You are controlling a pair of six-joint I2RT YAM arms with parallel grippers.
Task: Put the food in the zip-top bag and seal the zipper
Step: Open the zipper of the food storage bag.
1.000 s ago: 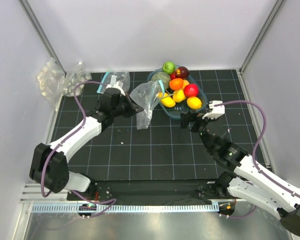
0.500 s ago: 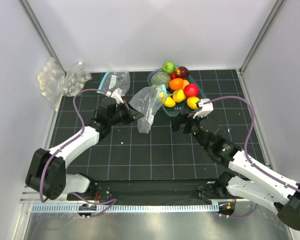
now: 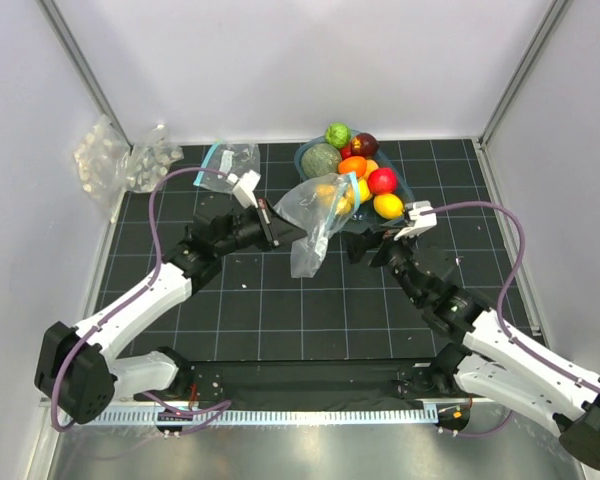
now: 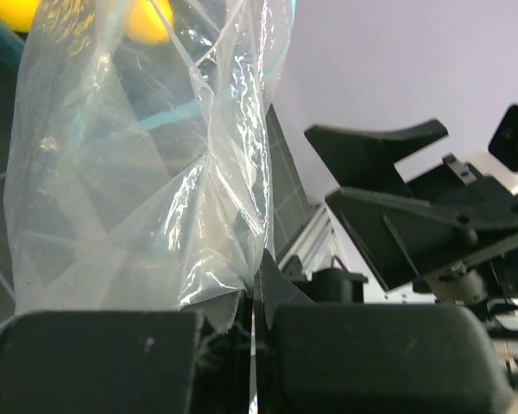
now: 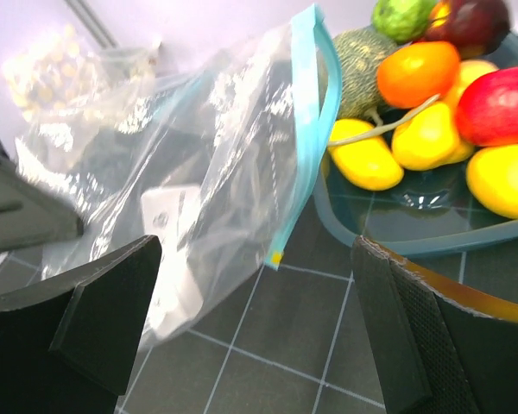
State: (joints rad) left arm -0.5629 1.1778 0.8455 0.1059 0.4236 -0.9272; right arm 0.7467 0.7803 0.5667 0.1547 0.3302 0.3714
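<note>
My left gripper [image 3: 280, 226] is shut on a corner of the clear zip-top bag [image 3: 315, 218] and holds it lifted above the mat; the pinched plastic [image 4: 138, 172] shows in the left wrist view. The bag's teal zipper [image 5: 304, 129] hangs open toward the bowl, and the bag looks empty. The food [image 3: 352, 172], yellow lemons, orange, red and green balls and a dull-green melon [image 3: 321, 158], sits in a teal bowl [image 3: 348, 228]. My right gripper [image 3: 365, 246] is open just right of the bag, its fingers [image 5: 104, 310] framing the zipper's lower end.
A second clear bag [image 3: 232, 157] lies flat at the back left. Packs of white lumps [image 3: 120, 160] lean in the far left corner. White walls enclose the black gridded mat [image 3: 280, 310].
My left gripper has carried the bag to the right and lifted it, toward the bowl. My right gripper has shifted left and stayed open beside the bag.
</note>
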